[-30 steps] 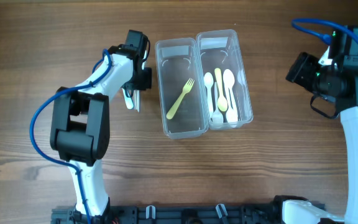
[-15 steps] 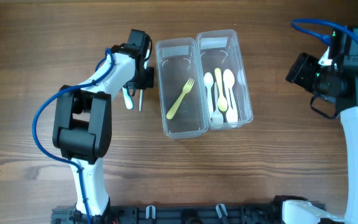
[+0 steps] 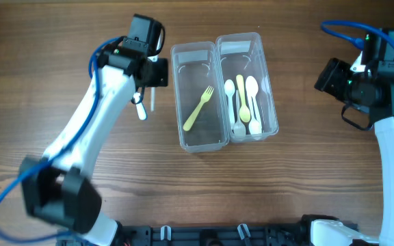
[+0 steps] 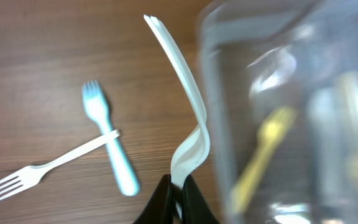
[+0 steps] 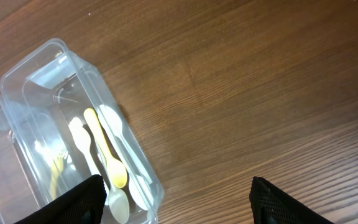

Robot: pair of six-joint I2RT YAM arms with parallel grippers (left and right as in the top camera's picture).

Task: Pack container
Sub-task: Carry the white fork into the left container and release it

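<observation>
The wooden table carries two clear tubs side by side. The left container holds one yellow fork, and the right container holds several spoons, so the packing looks sorted by kind.

The left gripper sits just beside the left container's outer wall. Its jaws are pressed on the middle of a white held fork, whose tines point away from the camera. The right gripper is well apart at the table's far side, its jaws spread with nothing between them.

The main risk is likely the thin grip. Pinched only near its middle, the fork could swivel or slip on the way over. Its tines could also catch the rim and shove the light tub (nothing seems to anchor it). Dropping it among the spoons would spoil the sorting.

The left wrist view shows the pinch itself and two more pieces waiting on the table: a blue fork crossed by a loose white fork. The overhead view mostly hides these beneath the arm, but it shows both tubs' contents together.
</observation>
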